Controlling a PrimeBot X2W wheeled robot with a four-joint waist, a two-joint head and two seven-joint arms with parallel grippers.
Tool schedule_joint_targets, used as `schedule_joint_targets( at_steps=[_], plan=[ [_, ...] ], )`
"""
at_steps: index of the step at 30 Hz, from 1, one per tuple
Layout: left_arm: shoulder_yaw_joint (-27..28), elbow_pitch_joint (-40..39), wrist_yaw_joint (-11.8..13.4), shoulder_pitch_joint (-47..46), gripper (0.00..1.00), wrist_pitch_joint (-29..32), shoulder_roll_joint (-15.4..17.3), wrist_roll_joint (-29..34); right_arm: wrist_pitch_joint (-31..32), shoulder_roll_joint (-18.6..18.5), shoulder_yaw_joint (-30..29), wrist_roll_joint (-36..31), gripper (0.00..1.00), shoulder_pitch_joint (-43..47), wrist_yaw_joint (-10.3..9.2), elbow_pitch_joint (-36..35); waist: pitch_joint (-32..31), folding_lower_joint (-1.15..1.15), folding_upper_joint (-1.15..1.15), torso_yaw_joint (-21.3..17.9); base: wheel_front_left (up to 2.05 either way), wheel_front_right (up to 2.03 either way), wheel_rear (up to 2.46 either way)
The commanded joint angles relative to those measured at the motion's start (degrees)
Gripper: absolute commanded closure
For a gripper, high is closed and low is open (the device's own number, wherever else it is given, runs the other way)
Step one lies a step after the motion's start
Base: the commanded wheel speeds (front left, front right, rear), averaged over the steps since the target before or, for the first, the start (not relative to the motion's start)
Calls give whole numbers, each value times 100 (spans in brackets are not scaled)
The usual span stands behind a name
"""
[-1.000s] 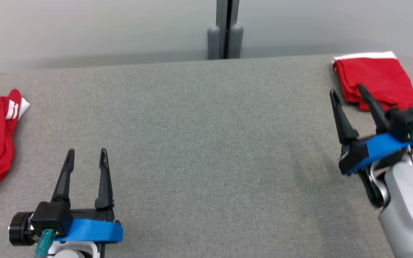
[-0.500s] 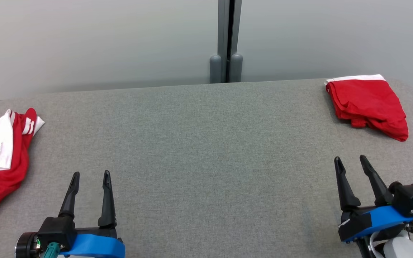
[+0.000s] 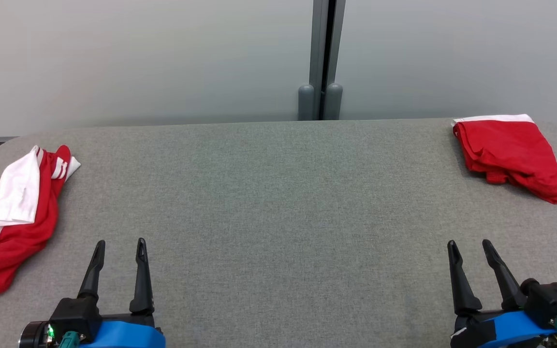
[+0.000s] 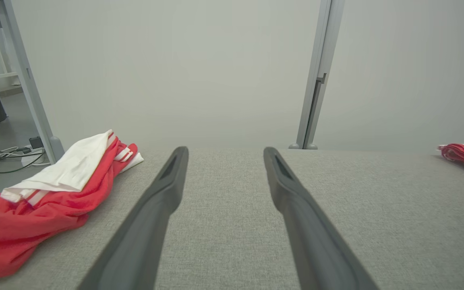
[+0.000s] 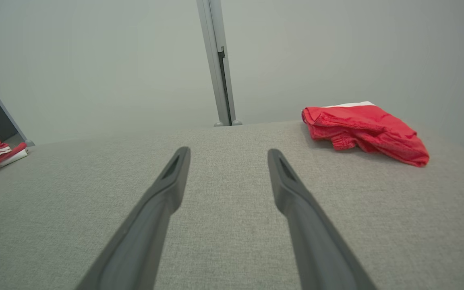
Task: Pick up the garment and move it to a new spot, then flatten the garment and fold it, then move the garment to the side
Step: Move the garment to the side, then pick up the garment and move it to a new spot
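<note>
Both grippers are sitting at the bottom of the head view with nothing in them. The left gripper (image 3: 120, 242) is hanging out at the lower left, fingers spread apart and pointing up the frame. The right gripper (image 3: 468, 243) is doing the same at the lower right, jaws apart too, leaning a little to the left. Both are sitting over the bare grey table (image 3: 278, 203), not touching any cloth.

The folded red garment (image 3: 508, 154) is lying at the upper right of the frame, right by the table's far edge, with a white strip showing along its top. A crumpled red-and-white garment (image 3: 12, 217) is bunching up at the left edge, well apart from the left gripper. Behind the table a grey post (image 3: 324, 58) is running up a plain pale wall (image 3: 138, 58).
</note>
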Motion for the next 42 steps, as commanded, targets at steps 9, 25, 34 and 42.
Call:
schedule_joint_targets(
  at_steps=[9,25,34,42],
  plan=[
    [40,66,-34,2,0,1,3,49,89,106,-60,-143,0,172,1,-157,-38,0,0,9,0,0,0],
    [101,119,-61,14,0,1,16,77,97,128,-25,-98,0,190,1,-101,-83,0,0,161,0,0,0],
    [183,118,-22,-3,0,1,51,89,67,130,105,-4,0,146,1,-18,-58,0,0,513,0,0,0],
    [270,159,-29,-88,0,2,111,62,23,128,224,31,0,72,1,59,1,0,0,1067,0,0,0]
  ],
)
